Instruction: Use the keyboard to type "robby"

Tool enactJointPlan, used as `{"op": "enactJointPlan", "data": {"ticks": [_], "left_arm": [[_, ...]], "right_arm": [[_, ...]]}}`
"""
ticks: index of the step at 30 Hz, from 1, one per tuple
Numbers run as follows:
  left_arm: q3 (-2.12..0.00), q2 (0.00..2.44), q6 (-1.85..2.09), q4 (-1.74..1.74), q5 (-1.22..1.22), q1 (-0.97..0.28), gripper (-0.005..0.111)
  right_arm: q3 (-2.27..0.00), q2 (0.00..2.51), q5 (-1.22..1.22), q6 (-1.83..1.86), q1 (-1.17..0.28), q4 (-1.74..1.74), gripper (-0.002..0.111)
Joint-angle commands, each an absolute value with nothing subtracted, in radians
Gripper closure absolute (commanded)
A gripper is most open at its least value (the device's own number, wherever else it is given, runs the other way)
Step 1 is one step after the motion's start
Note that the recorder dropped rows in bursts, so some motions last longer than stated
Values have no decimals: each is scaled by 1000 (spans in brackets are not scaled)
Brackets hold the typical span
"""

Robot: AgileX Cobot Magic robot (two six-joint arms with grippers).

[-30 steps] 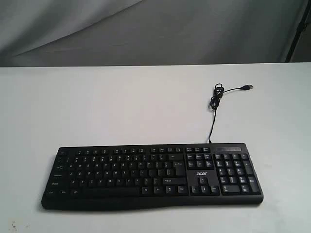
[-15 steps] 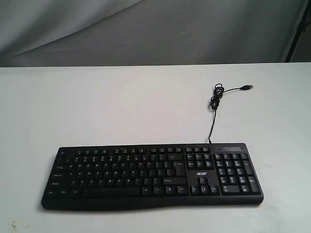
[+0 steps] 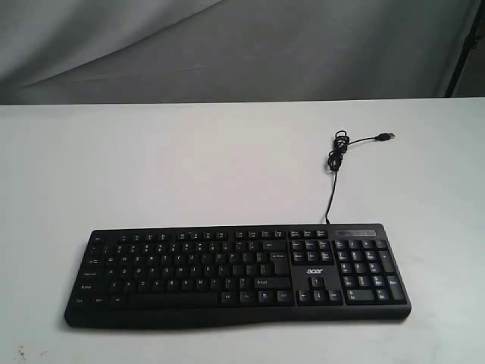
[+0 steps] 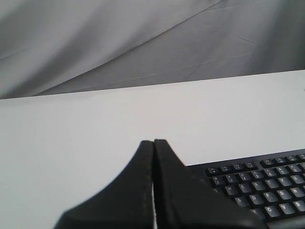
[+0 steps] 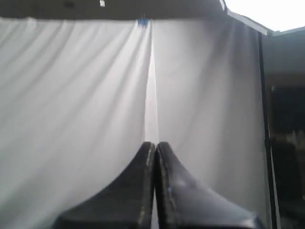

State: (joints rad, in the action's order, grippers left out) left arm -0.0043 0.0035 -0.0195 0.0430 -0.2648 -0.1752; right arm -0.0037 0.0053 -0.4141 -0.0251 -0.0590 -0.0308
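White tabletop [image 3: 189, 167] spreads across the whole scene, plain and matte. Closest to the near edge lies the keyboard [image 3: 235, 273], black and wide, set square to the table's front and a little left of centre. Its main block of keys takes the left and middle. The white acer logo [image 3: 314, 271] sits between that block and the number pad [image 3: 367, 269] at the right end.

From the keyboard's far edge, toward its right end, a thin black cable [image 3: 330, 193] runs away across the table. It gathers into a small tangle of loops and then bends right to end in the USB plug [image 3: 387, 137], which lies loose on the surface.

The left gripper [image 4: 153, 143] has its two black fingers pressed together, tips touching. It holds nothing, with bare table past the tips and part of the key rows in sight beside the fingers.

The right gripper [image 5: 155, 144] is likewise pinched together on nothing, its tips set against a pale hanging curtain [image 5: 86, 95].

Farthest back, behind the table's far edge, grey creased cloth [image 3: 227, 45] covers the wall.
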Motion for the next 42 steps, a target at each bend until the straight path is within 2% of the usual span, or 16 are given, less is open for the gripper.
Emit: {"op": "enactJointPlan", "data": {"ticks": [1,3,6,10,13,17,20,24,28,31,33,35,39,42], "left_arm": [[0,0,-22,48,-259,-181,107],[0,0,-22,48,-259,-181,107],[0,0,-22,48,-259,-181,107],[0,0,-22,48,-259,-181,107],[0,0,-22,48,-259,-181,107],[0,0,-22,48,-259,-181,107],[0,0,-22,48,-259,-181,107],[0,0,-22,48,-259,-181,107],[0,0,-22,48,-259,-181,107],[0,0,-22,48,-259,-181,107],[0,0,-22,48,-259,-181,107],[0,0,-22,48,-259,-181,107],[0,0,-22,48,-259,-181,107],[0,0,-22,48,-259,-181,107]], "right_arm": [[0,0,-639,-27,-58,-38,108],[0,0,-747,-162,-58,-38,108],[0,0,-764,-483,-58,-63,108],[-99,59,-532,-607,-58,-248,108],[-219,226,-493,-855,-58,-554,108],[-439,540,-648,-1040,-58,-1002,108],[-621,777,-690,-1104,-58,-1100,108],[-861,963,-297,-1114,-60,-1324,108],[-968,1060,32,-1195,-60,-1457,108],[-1028,1126,155,-1158,-60,-1248,108],[-1062,1190,195,-962,-60,-1014,108],[-1109,1263,281,-626,-60,-707,108],[-1290,1449,633,218,-30,19,108],[-1388,1552,857,695,4,553,108]]}}
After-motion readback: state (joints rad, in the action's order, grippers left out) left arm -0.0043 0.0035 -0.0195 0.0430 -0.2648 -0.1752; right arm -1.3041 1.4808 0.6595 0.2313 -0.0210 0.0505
